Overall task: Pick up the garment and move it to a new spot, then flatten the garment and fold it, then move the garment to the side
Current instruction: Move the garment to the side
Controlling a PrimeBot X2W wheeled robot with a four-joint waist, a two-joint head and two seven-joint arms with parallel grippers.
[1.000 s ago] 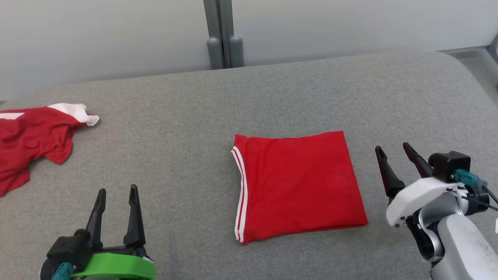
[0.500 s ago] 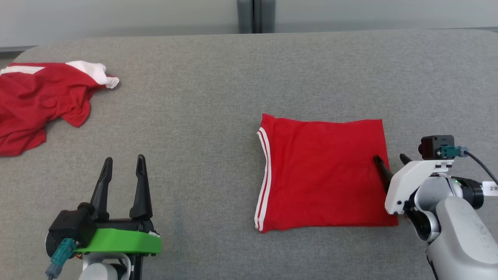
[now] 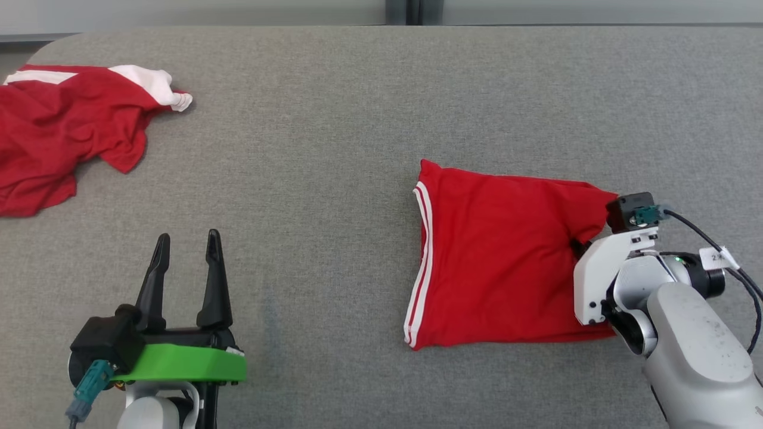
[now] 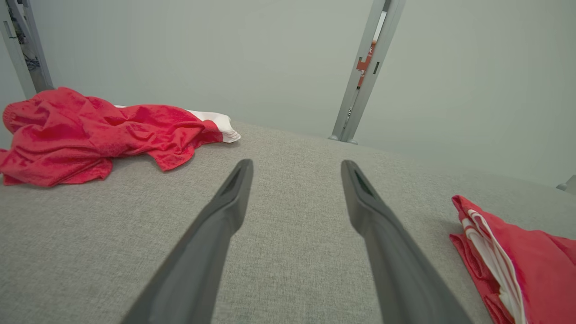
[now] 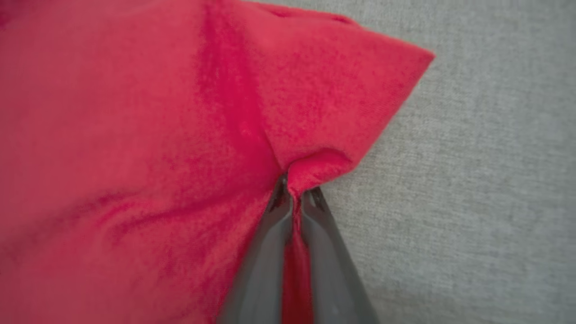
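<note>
From the head view, two red garments lie on the grey cloth-covered table (image 3: 334,119). One is a folded garment (image 3: 495,262) with white stripes down its left side, lying right of the table's middle. The other is a crumpled garment (image 3: 65,137) with a white patch, over at the far left corner. There are two grippers. The left gripper (image 3: 188,236) sits near the front edge with its jaws apart over bare cloth, well apart from both garments. The right gripper (image 3: 577,244) is at the folded garment's right edge, where the fabric bunches up, and its white wrist hides most of it. One grey post (image 3: 406,12) stands behind the far edge.

The left wrist view looks between the spread jaws, with nothing in the gap. The crumpled garment lies beyond on the left, and the folded one's striped edge shows at the right.

In the right wrist view the jaws are together, clamped on a pinch of the folded garment near its corner. Bare table lies just beside it.
</note>
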